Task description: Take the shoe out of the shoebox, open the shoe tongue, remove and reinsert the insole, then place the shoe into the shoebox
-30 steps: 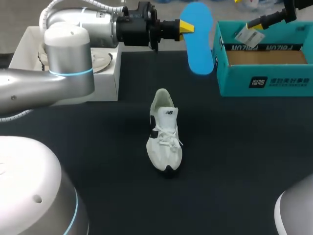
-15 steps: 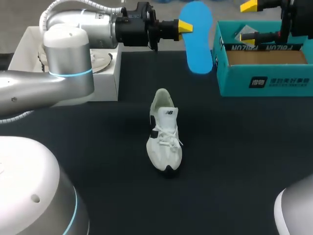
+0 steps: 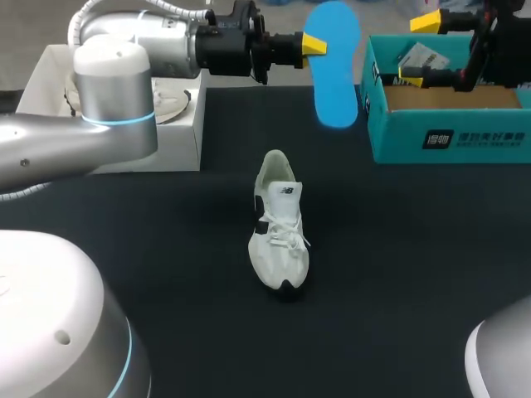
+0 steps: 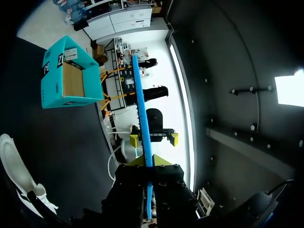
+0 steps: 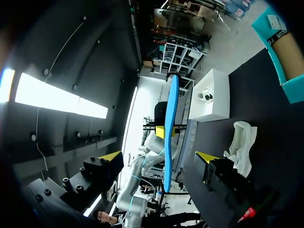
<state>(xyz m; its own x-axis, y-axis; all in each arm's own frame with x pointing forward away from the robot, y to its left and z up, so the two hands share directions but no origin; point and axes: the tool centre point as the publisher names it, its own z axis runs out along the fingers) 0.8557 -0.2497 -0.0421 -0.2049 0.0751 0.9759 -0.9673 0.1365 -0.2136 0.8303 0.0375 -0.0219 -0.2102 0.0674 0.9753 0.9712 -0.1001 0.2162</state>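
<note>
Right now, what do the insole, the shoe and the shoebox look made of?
Insole: probably foam, matte blue, thin and flat seen edge-on.
Shoe: white fabric or mesh upper with laces, dark toe; exact weave unclear.
Shoebox: cardboard, teal printed outside, bare brown inside.

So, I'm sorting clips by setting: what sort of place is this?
Likely a robotics lab bench: two robot arms over a black table, the left tool holding a blue insole, plus a white shoe and teal shoebox.
</note>
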